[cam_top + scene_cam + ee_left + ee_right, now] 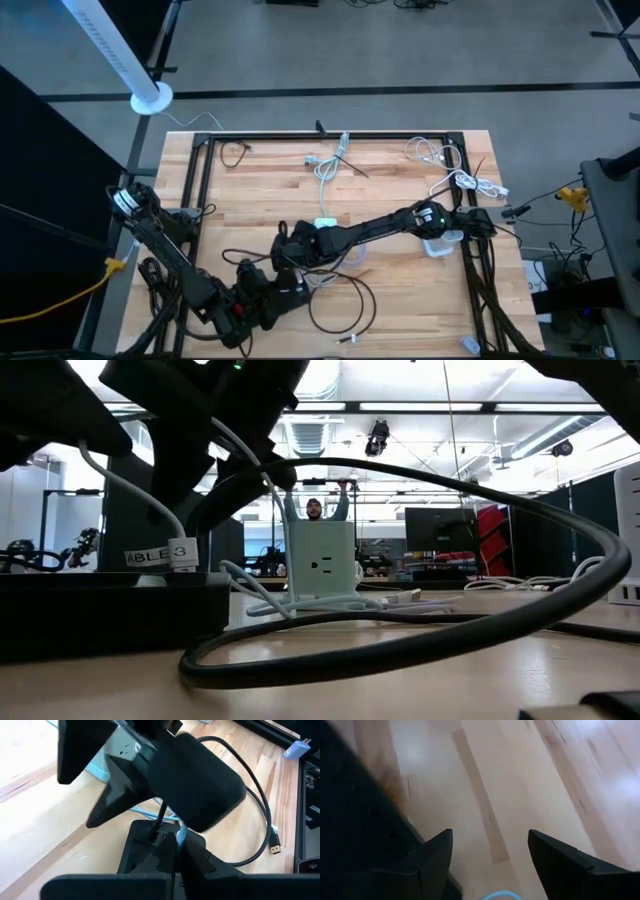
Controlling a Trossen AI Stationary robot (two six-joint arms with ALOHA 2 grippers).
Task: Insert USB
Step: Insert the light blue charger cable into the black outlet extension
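Left gripper (268, 290), near centre: clenched on light-blue cable (179, 834). Charger block (326, 224), mid-table, just beyond. Right gripper (490, 851), beside block: released, empty. Advice: align plug squarely with port before pushing; keep black cable (345, 300) clear.

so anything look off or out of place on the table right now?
Nothing damaged or spilled. The table is cluttered, though: a black cable loops loosely near the front with its USB plug lying free on the wood, and white cables are tangled at the back right. The white outlet block stands upright.
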